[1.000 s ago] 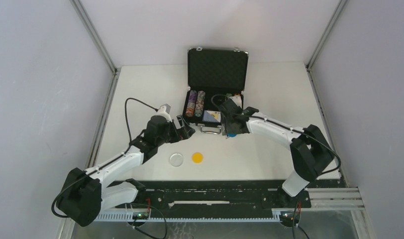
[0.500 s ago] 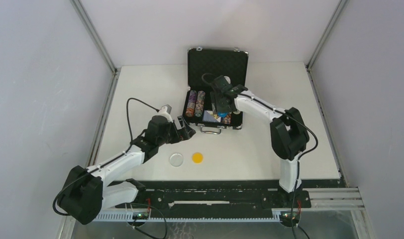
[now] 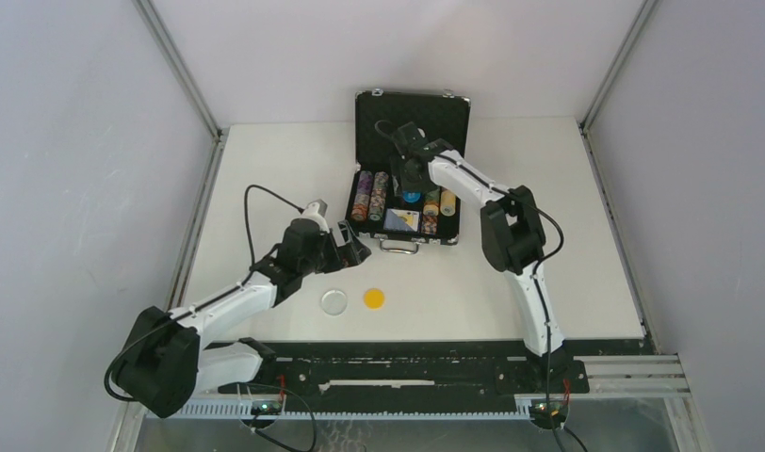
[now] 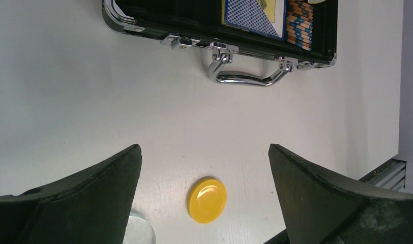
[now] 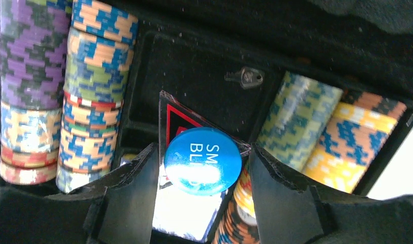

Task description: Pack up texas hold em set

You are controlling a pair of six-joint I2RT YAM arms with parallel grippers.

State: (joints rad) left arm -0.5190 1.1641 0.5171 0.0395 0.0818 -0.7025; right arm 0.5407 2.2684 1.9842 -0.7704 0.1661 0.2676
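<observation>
Blue token (image 5: 203, 160) is pinched between the right jaws, above the central compartment of the open black briefcase (image 3: 412, 122), between chip rolls (image 5: 92, 91). Left jaws stand spread wide above the surface (image 4: 67, 101), near the yellow token (image 4: 207, 199) and clear token (image 4: 138, 231).

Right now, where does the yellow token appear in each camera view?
Top external: yellow token low centre, right of the clear token.
Left wrist: yellow token bottom centre, below the briefcase.
Right wrist: not in it.
Shared landmark: the open briefcase, seen in all three.
</observation>
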